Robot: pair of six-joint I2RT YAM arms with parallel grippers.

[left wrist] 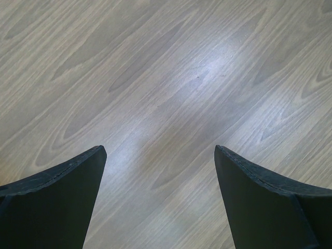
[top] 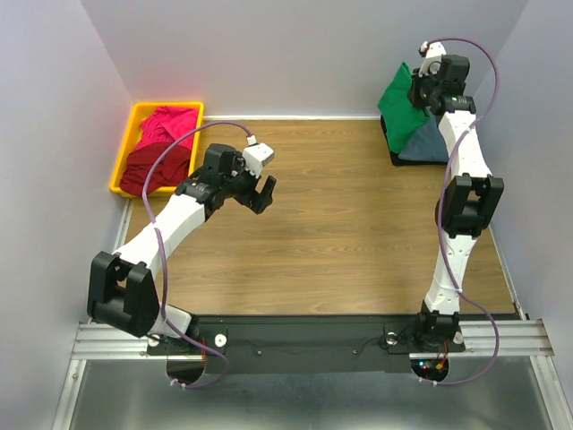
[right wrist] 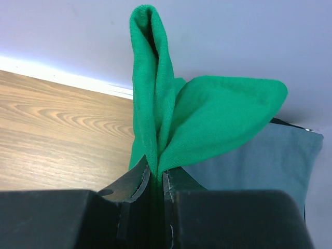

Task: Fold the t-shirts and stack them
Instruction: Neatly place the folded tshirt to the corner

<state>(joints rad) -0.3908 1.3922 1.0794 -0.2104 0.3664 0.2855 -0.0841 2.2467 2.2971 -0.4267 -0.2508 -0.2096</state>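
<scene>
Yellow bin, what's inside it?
A crumpled magenta pink t-shirt at the far end and a dark red t-shirt nearer; whatever lies beneath them is covered.

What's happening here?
The right gripper is shut on a bright green cloth t-shirt, holding it up over a slate blue-grey t-shirt at the far right corner. The left gripper hangs open over the wooden table. A magenta pink t-shirt and a dark red t-shirt lie in the yellow plastic bin.

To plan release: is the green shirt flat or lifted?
Lifted. The right gripper pinches the green shirt, bunched above the grey one.
</scene>
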